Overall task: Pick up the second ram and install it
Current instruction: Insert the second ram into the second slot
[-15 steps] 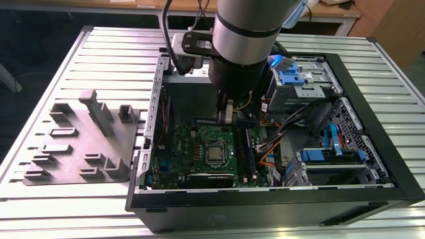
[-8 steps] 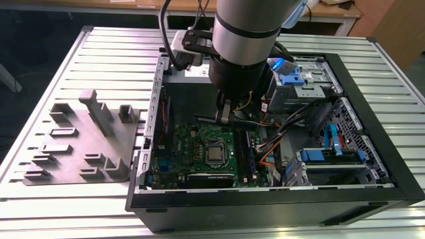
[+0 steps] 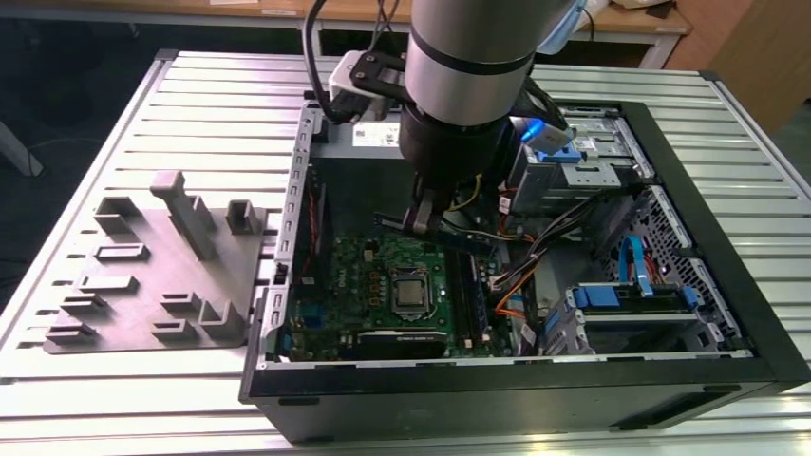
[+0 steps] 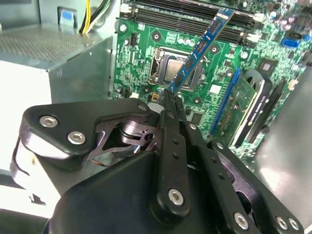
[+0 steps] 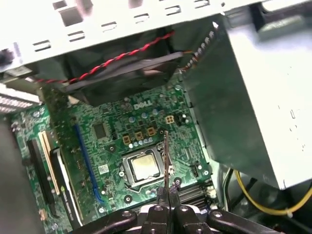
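Exterior view, surface: a slatted table [image 3: 190, 104] carries the open case [image 3: 507, 404]; my gripper [image 3: 424, 220] hangs above the motherboard [image 3: 380, 285].
Second wrist view, grip: I clamp the second ram [image 4: 200, 48], tilted above the motherboard, far end near its black slots [image 4: 204, 12].
First wrist view, edges: a grey metal box [image 5: 243, 107] walls one motherboard side; board beneath the ram lies open.
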Controlling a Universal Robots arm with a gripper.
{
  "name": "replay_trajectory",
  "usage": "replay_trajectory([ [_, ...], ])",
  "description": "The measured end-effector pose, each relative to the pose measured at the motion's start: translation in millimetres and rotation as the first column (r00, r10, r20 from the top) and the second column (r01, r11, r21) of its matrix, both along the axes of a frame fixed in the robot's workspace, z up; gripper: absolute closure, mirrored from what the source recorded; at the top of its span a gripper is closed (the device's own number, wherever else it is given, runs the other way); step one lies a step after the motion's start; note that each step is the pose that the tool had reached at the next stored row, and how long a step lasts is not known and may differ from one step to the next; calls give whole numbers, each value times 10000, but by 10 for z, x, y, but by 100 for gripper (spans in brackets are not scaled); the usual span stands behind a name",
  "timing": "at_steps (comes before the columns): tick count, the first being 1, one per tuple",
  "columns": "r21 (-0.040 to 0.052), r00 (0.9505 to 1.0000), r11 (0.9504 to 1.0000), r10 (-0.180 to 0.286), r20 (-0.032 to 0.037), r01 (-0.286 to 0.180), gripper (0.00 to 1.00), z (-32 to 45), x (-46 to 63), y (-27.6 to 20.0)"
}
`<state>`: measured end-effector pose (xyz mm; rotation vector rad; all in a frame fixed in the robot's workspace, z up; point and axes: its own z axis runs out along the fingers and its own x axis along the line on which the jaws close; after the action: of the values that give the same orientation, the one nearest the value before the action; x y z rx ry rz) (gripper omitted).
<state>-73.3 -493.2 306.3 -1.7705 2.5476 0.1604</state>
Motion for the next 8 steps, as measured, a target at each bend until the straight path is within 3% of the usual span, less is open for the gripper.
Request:
replay_trajectory([
  [4,0,9976,9976,-687,0,687,92,-3,0,0],
  [8,0,9901,9901,-1402,0,1402,92,-6,0,0],
])
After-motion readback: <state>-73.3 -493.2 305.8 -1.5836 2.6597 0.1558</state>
